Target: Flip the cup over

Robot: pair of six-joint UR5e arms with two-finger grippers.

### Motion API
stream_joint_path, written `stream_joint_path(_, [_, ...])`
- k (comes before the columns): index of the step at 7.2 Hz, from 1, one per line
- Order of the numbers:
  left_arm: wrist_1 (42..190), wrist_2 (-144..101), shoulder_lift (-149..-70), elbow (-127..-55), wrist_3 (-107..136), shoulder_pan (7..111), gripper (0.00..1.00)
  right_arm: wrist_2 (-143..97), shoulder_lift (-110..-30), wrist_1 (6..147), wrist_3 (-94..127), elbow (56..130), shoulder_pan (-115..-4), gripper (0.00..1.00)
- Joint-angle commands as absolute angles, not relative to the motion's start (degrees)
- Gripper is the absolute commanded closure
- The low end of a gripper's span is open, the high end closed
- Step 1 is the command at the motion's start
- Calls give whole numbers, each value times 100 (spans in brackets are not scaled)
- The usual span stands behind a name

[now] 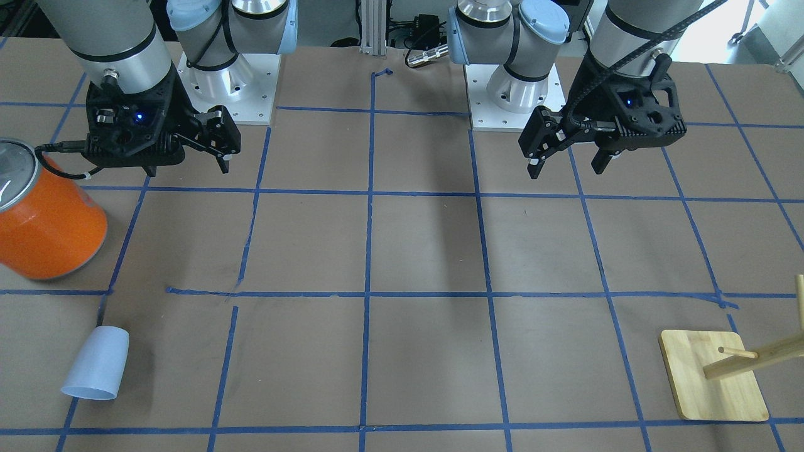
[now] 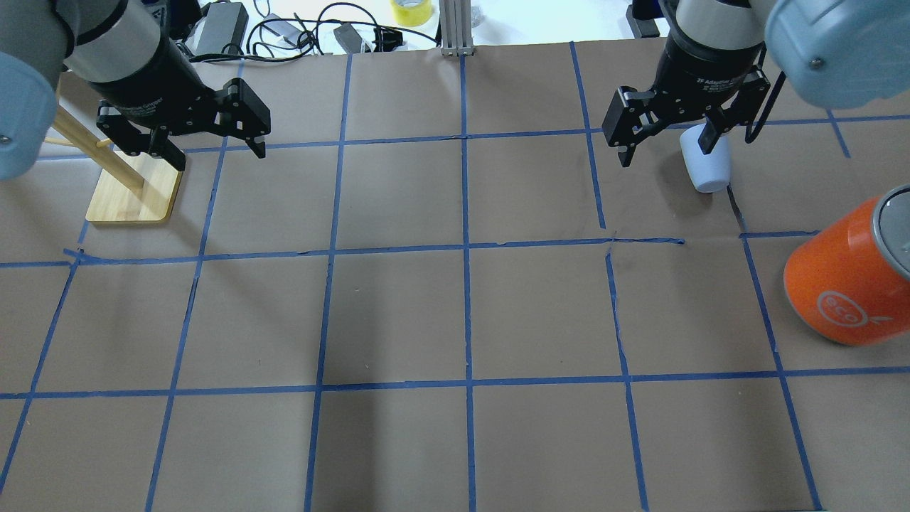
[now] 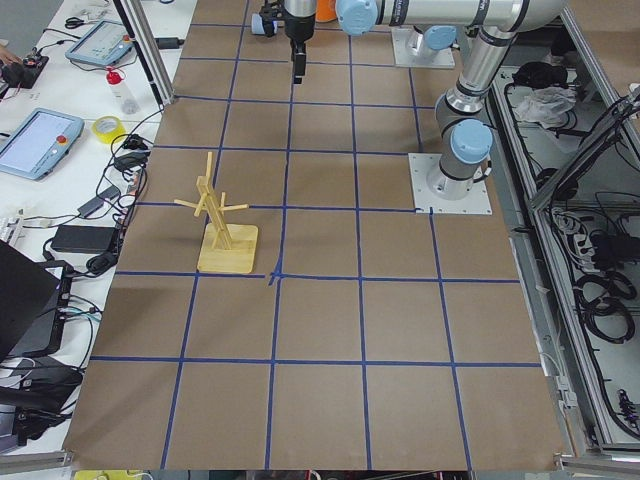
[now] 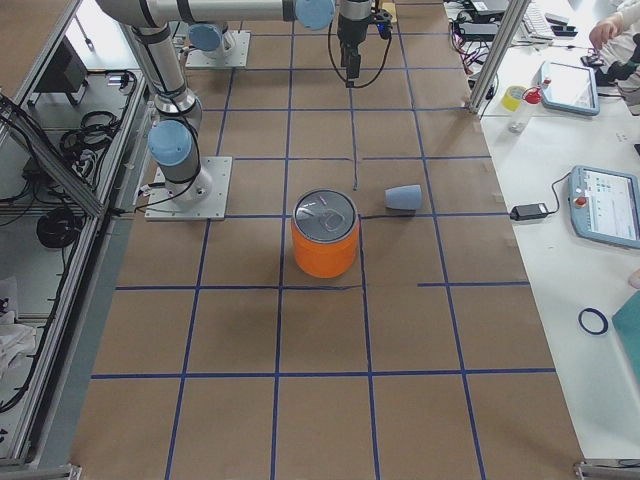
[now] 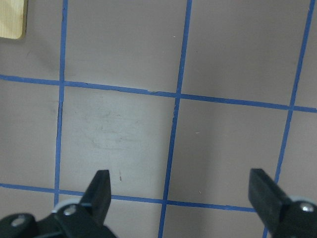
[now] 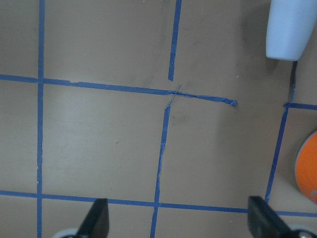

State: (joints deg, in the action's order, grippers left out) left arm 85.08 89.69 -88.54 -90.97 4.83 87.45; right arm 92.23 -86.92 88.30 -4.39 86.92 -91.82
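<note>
The pale blue cup [image 1: 97, 364] lies on its side on the brown paper, mouth pointing away from the robot. It also shows in the overhead view [image 2: 706, 167], the exterior right view [image 4: 404, 197] and the top right corner of the right wrist view [image 6: 290, 29]. My right gripper [image 2: 666, 155] is open and empty. It hangs well above the table, near the cup, and does not touch it. It also shows in the front view [image 1: 187, 169]. My left gripper [image 2: 219, 158] is open and empty, high over the other side, and shows in the front view too [image 1: 566, 171].
A big orange can with a silver top [image 2: 846, 284] stands beside the cup, nearer the robot; it also shows in the front view [image 1: 44, 220]. A wooden peg stand on a square base [image 2: 135, 192] is by the left gripper. Blue tape lines grid the table.
</note>
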Motion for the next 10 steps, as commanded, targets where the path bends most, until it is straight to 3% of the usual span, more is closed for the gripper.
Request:
stream_joint_path(1, [8499, 8965, -8859, -9088, 483, 8745, 0, 9263, -8692, 8842, -439, 8692, -9193, 0])
stream_joint_path(10, [8508, 8965, -8859, -9088, 483, 8736, 0, 9264, -8684, 8825, -343, 8701, -9202, 0])
